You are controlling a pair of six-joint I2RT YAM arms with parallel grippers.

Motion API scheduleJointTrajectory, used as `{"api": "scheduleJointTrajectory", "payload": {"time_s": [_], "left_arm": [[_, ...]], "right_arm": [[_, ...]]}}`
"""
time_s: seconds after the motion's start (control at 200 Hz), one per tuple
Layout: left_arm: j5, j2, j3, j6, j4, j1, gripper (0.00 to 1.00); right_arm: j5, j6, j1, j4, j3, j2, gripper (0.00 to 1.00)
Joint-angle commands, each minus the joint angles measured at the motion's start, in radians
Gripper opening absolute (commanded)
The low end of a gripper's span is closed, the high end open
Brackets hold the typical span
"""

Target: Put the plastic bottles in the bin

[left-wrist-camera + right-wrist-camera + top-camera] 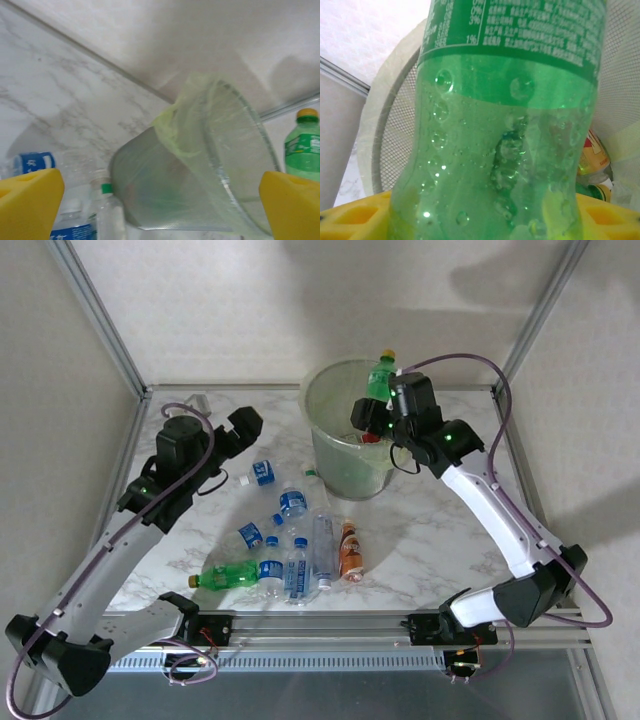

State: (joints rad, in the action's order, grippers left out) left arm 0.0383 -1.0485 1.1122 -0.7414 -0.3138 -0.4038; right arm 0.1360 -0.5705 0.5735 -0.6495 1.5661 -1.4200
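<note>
Right now the right gripper [368, 416] clasps a green bottle [381, 378] upright over the bin [312, 400], with the bottle's orange cap above the rim. In the right wrist view the bottle's body sits between the yellow fingers [355, 217]. A red-labelled bottle [592, 156] lies inside the bin. The left gripper [243, 423] hangs to the left of the bin, jaws spread wide with nothing between them. The remaining bottles [290, 555] lie scattered on the marble table [430, 530], on the bin's near-left side.
</note>
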Motion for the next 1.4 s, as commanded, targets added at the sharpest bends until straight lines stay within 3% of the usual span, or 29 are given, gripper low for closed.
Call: {"api": "scheduleJointTrajectory", "payload": {"time_s": [0.0, 0.26, 0.37, 0.451, 0.616, 1.051, 1.392], "left_arm": [[-0.033, -0.031, -0.020, 0.028, -0.056, 0.012, 0.99], [-0.016, -0.028, -0.094, 0.003, -0.053, 0.025, 0.99], [-0.011, -0.015, -0.118, -0.005, -0.069, 0.032, 0.98], [-0.013, -0.004, -0.133, -0.006, -0.076, 0.037, 0.98], [-0.016, 0.004, -0.156, -0.023, -0.060, 0.052, 0.96], [-0.010, -0.042, -0.126, -0.036, -0.012, 0.053, 0.94], [-0.011, -0.035, -0.152, -0.036, 0.002, 0.053, 0.94]], "right_arm": [[0.004, 0.011, -0.008, 0.000, 0.038, -0.002, 0.75], [-0.031, 0.047, 0.001, 0.007, 0.038, 0.045, 0.80], [-0.101, 0.065, 0.027, 0.031, 0.015, 0.092, 0.80], [-0.096, 0.088, 0.090, 0.029, -0.002, 0.123, 0.81], [0.051, 0.101, 0.276, -0.061, -0.059, 0.151, 0.80], [0.101, -0.225, 0.527, -0.105, -0.501, 0.286, 0.78], [0.058, -0.425, 0.543, -0.109, -0.713, 0.205, 0.81]]}}
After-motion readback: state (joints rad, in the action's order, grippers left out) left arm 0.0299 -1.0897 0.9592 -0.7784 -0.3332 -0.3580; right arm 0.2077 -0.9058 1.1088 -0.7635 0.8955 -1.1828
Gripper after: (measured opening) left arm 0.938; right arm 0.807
